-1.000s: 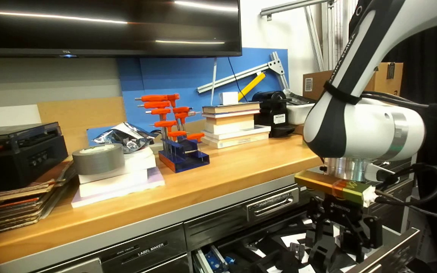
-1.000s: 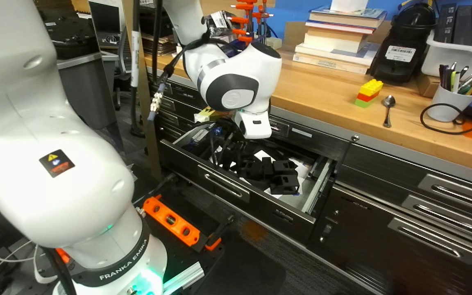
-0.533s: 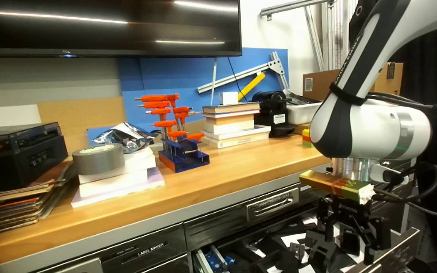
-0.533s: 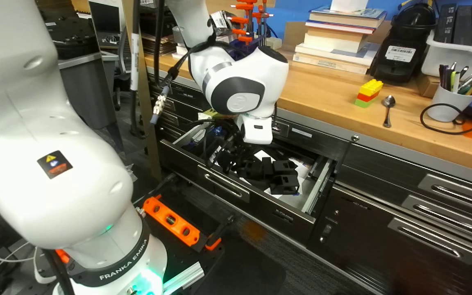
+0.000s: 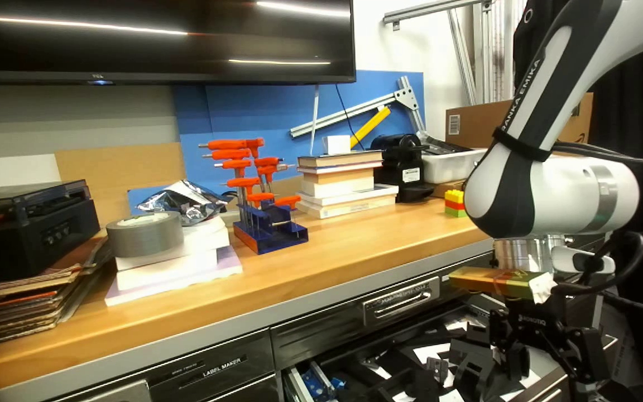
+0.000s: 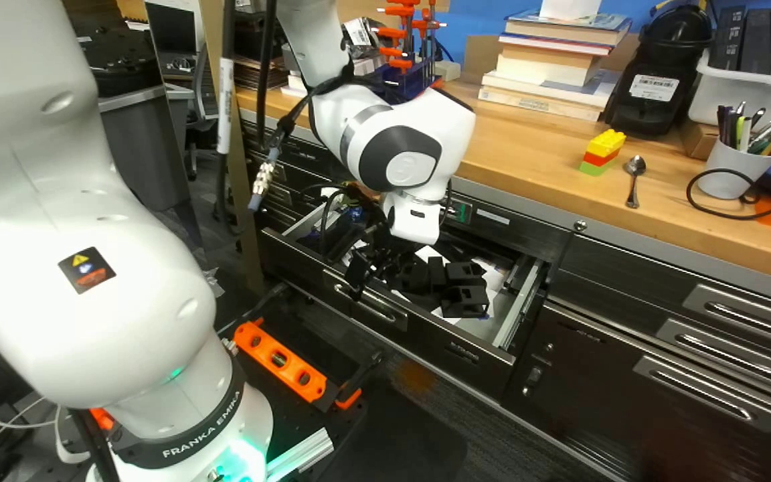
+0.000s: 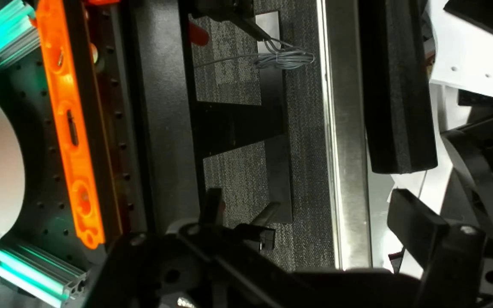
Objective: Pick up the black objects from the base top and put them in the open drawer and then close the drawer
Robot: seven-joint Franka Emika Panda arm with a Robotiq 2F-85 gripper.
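Note:
The drawer (image 6: 452, 351) stands open below the wooden counter; its front also shows in the wrist view as a metal edge (image 7: 351, 128). Several black objects (image 6: 464, 301) lie in it on white papers, mostly toward one side; they also show in the other exterior image (image 5: 473, 368) and the wrist view (image 7: 482, 149). My gripper (image 5: 550, 375) is at the drawer front. In the wrist view my gripper (image 7: 313, 211) is open and empty, with one finger outside the drawer front and one inside. Whether a finger touches the front is unclear.
The counter (image 6: 526, 147) holds stacked books (image 6: 553, 67), a toy brick stack (image 6: 603, 152), a spoon (image 6: 634, 181) and a pen cup (image 6: 737, 167). A hex-key stand (image 5: 271, 226) stands farther along. An orange level (image 6: 280, 359) lies near the robot base.
My gripper has moved from over the drawer's contents out toward the drawer front and tilted; its fingers now straddle the front. The drawer and black objects look unmoved.

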